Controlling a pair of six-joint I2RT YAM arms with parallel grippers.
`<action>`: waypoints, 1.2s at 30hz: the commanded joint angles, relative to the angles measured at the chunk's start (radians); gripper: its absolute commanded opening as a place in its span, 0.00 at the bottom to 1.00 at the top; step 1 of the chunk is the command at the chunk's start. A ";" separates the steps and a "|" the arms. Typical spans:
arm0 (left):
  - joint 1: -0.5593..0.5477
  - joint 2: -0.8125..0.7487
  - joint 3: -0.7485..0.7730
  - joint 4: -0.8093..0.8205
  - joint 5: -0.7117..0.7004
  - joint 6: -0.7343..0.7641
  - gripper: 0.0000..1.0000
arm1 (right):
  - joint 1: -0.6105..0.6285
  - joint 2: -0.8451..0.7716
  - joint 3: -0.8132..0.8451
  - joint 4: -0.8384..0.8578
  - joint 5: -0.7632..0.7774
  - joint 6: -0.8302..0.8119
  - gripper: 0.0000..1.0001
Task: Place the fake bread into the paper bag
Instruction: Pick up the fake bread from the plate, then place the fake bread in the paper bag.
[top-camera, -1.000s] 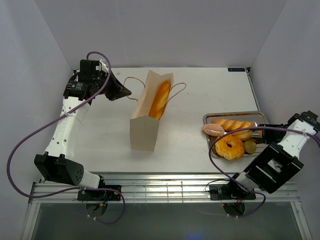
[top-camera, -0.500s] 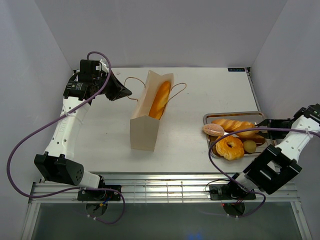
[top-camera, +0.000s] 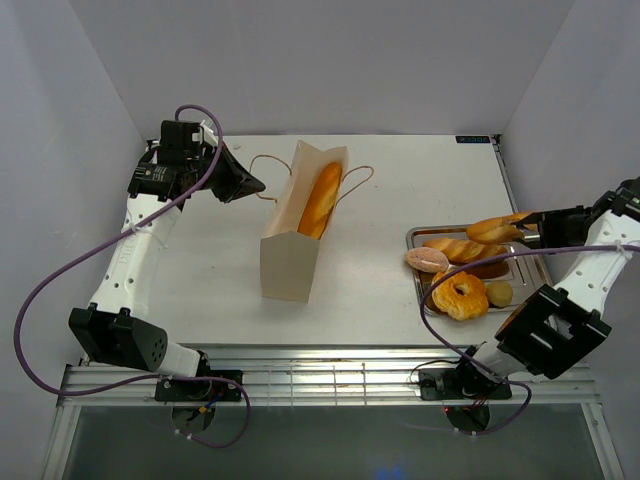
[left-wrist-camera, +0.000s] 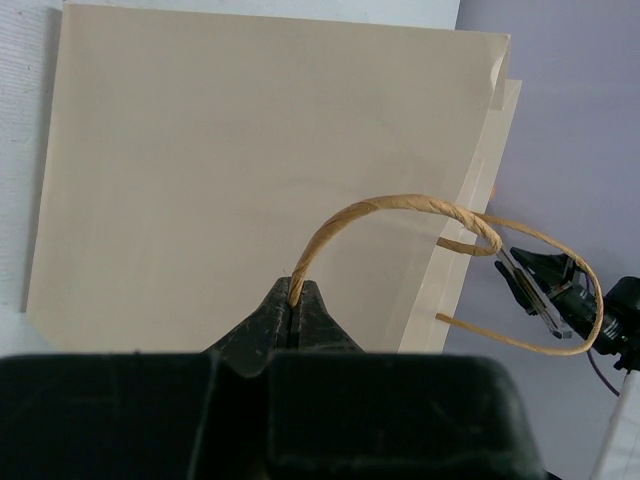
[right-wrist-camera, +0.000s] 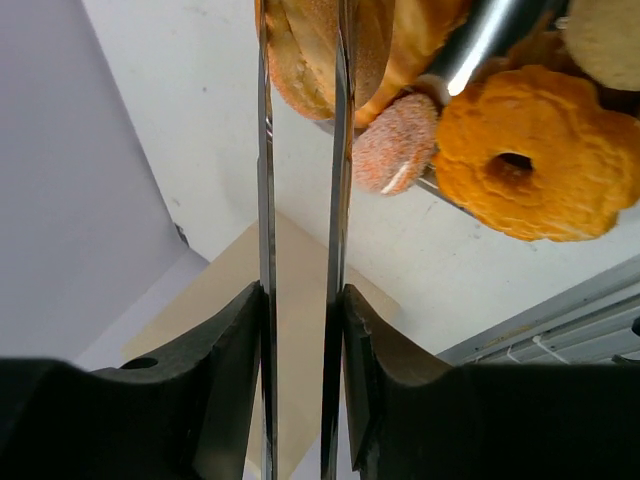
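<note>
right wrist cam: your right gripper (right-wrist-camera: 300, 340) was squeezed onto the tongs (right-wrist-camera: 335, 200), and the tong tips pinched one golden pastry (right-wrist-camera: 315, 50) near its middle. the ring bun (right-wrist-camera: 525, 165) and pink bun (right-wrist-camera: 395, 140) lay below it on the tray (right-wrist-camera: 440, 190). imo that's the weak spot: thin blades and a smooth toy, so any jerk on the carry could twist it out.

left wrist cam: left gripper (left-wrist-camera: 292, 312) was pressed shut on the cord handle (left-wrist-camera: 400, 201) of the paper bag (left-wrist-camera: 250, 140). tug too hard and the bag prob tips or folds.

top cam: pastry (top-camera: 492, 230) hung just over the tray, well apart from the bag (top-camera: 290, 250). a baguette (top-camera: 320, 198) filled much of the narrow mouth, so a low approach could clip the rim or snag the far handle w/ the tongs.
</note>
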 joint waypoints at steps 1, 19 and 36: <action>0.004 -0.029 0.007 0.020 0.021 -0.007 0.00 | 0.094 0.024 0.140 0.069 -0.137 0.007 0.08; 0.003 -0.052 -0.032 0.014 0.041 -0.004 0.00 | 0.701 0.145 0.563 0.749 -0.419 0.400 0.08; 0.004 -0.101 -0.062 0.022 0.021 -0.073 0.00 | 1.054 -0.152 0.138 0.790 -0.442 0.251 0.08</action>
